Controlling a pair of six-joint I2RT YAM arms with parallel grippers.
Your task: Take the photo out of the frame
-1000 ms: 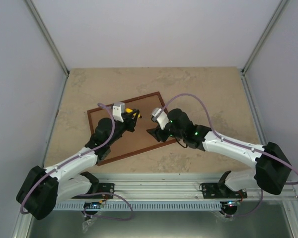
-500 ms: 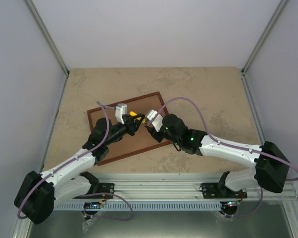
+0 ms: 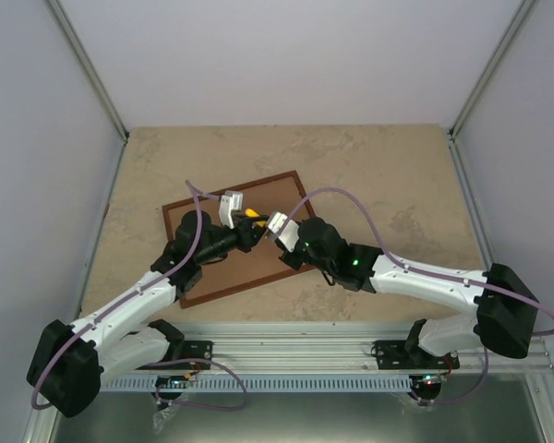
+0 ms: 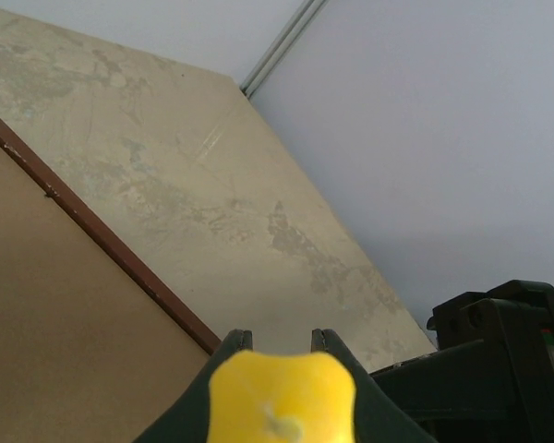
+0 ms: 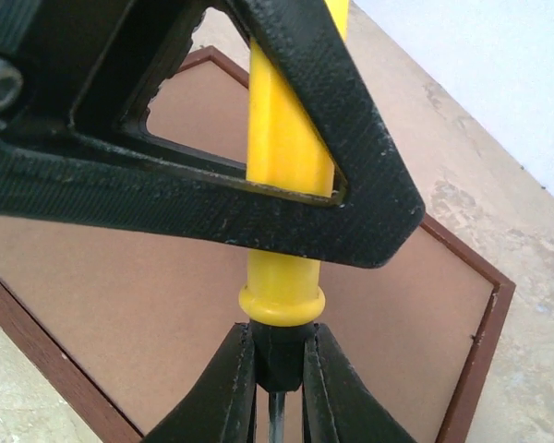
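The frame [image 3: 270,192] lies back side up on the table, its brown fibreboard back [image 5: 120,295] ringed by thin reddish-brown edges [image 4: 102,238]. The photo is hidden under that back. Above the frame's middle my left gripper [image 3: 251,223] is shut on the yellow handle of a screwdriver [image 4: 282,401]. My right gripper [image 5: 280,362] meets it from the right and is shut on the black collar just below the yellow handle [image 5: 286,268]. The left gripper's fingers [image 5: 332,111] cross the top of the right wrist view.
The beige stone-patterned tabletop [image 3: 379,166] surrounds the frame. Pale walls with metal corner posts [image 3: 92,83] enclose it on three sides. The right arm's dark body [image 4: 499,351] shows at the lower right of the left wrist view.
The right gripper closed on the screwdriver's black collar. The left arm shifted slightly right, still holding the yellow handle.
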